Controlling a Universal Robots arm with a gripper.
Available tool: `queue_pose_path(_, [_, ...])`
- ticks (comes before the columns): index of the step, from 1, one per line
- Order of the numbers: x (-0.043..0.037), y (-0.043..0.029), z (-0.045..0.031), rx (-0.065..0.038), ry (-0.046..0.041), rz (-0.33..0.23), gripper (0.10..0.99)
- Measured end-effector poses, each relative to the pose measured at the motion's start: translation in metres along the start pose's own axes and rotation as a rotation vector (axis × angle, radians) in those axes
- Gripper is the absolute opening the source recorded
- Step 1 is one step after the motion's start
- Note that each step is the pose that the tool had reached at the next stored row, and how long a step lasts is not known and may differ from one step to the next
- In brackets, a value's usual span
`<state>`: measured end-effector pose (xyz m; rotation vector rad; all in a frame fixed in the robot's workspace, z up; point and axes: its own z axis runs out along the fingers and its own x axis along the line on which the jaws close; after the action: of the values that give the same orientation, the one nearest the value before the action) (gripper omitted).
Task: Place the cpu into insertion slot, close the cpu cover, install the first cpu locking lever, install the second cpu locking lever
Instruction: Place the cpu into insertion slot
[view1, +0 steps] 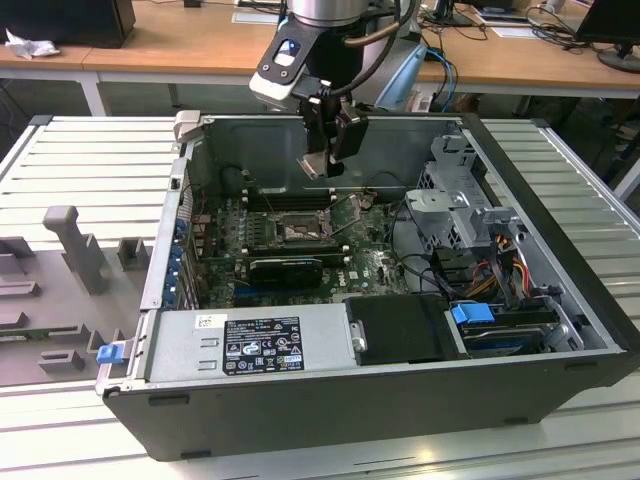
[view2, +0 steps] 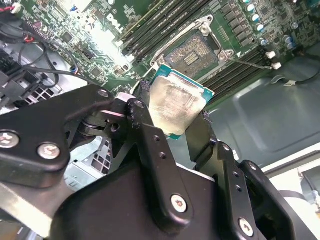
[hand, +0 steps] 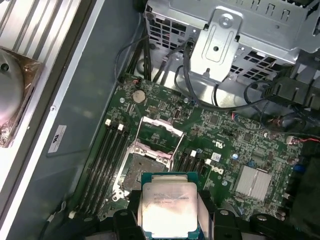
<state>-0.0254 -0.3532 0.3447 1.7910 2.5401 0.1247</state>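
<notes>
My gripper (view1: 318, 165) hangs above the open computer case, shut on the cpu (view2: 177, 107). The chip's silver-grey top with green edges sits between the black fingers (view2: 150, 140) in both wrist views, also as the cpu (hand: 167, 207) in my gripper (hand: 170, 212). The insertion slot (view1: 298, 230) lies on the green board below and slightly ahead of the chip, its dark centre bare: insertion slot (hand: 142, 172), insertion slot (view2: 192, 55). The cpu cover (hand: 159, 131) stands hinged open at the slot's far edge. A thin wire lever (view2: 247, 62) sticks out beside the slot.
Long black memory slots (hand: 105, 155) flank the socket. A metal drive cage (view1: 450, 200) with cables fills the exterior view's right, and a power supply (view1: 250, 340) lies along the case front. A black card (view1: 285, 265) sits near the socket. Grey fixtures (view1: 70, 240) stand on the table.
</notes>
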Motion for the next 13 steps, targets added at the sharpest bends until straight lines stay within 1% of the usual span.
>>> queue_pose_path(11, [0.0000,0.0000,0.0004,-0.002,-0.0063,0.075,0.529])
queue_pose_path(13, [0.0000,0.0000,0.0005,-0.002,-0.0081,0.097,0.529])
